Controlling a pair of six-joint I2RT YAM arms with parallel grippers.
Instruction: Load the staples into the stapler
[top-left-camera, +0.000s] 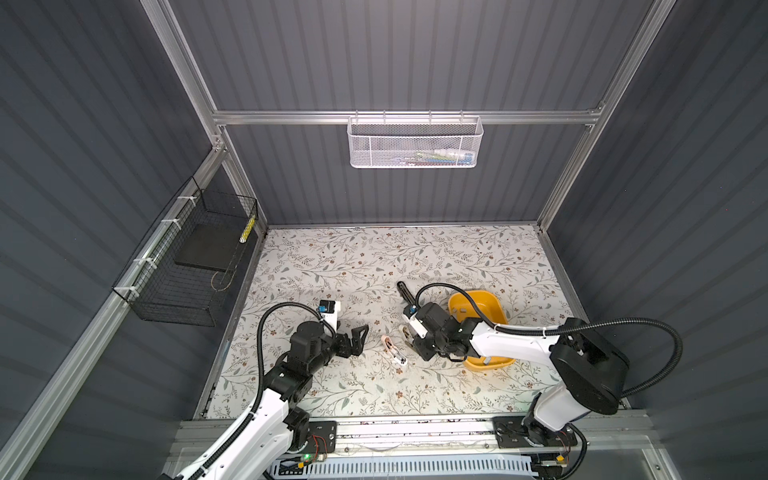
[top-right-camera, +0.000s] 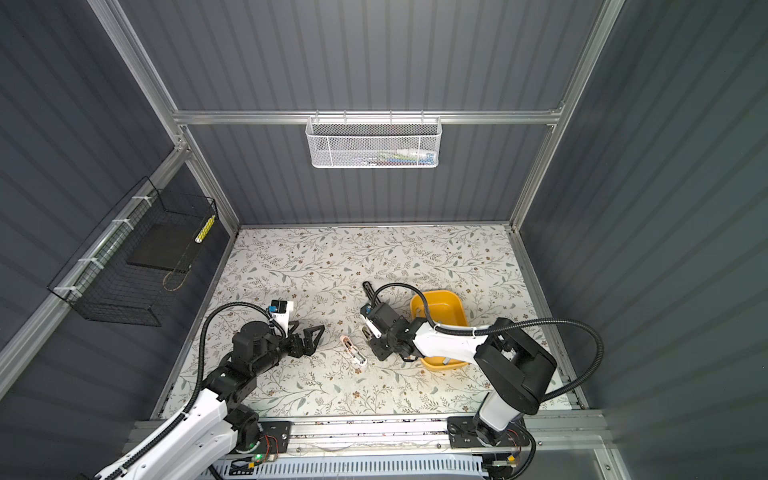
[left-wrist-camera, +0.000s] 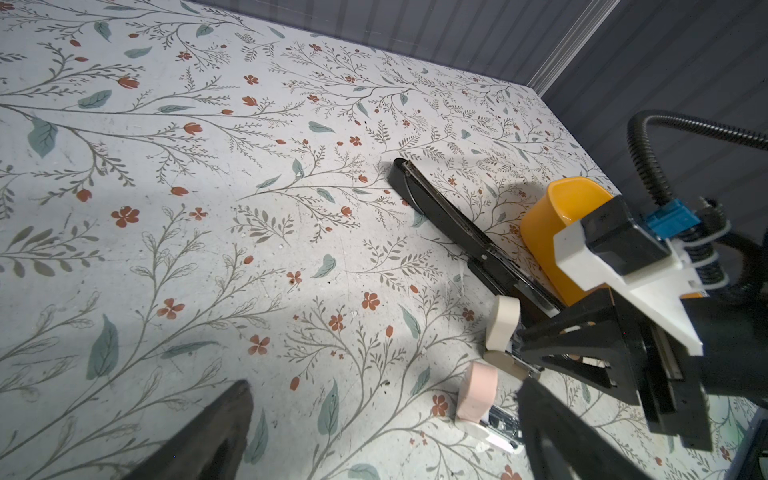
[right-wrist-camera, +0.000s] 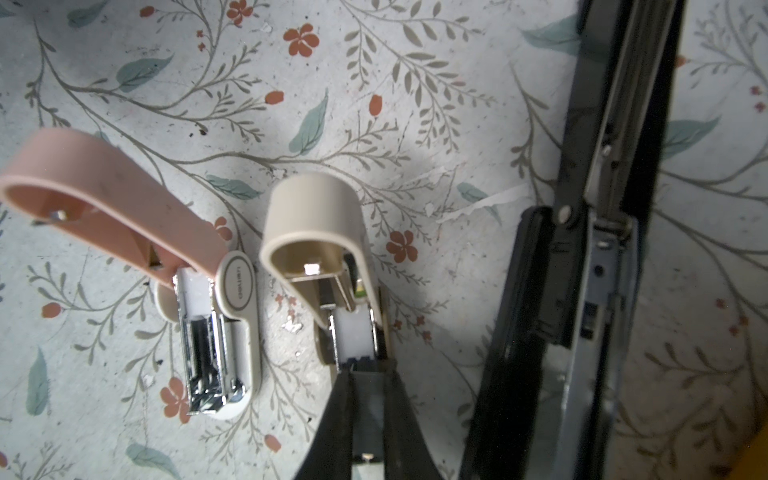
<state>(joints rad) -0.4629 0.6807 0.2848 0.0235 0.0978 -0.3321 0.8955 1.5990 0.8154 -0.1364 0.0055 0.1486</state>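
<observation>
Three staplers lie open on the floral table. The pink one is nearest my left gripper, the beige one lies in the middle, and the long black one lies beside the yellow bin. My right gripper is shut on a thin grey strip of staples. Its tips are at the end of the beige stapler's open white channel. My left gripper stands wide open just left of the pink stapler, with nothing in it.
The yellow bin sits under my right arm, against the black stapler. A white mesh basket hangs on the back wall. A black wire basket hangs on the left wall.
</observation>
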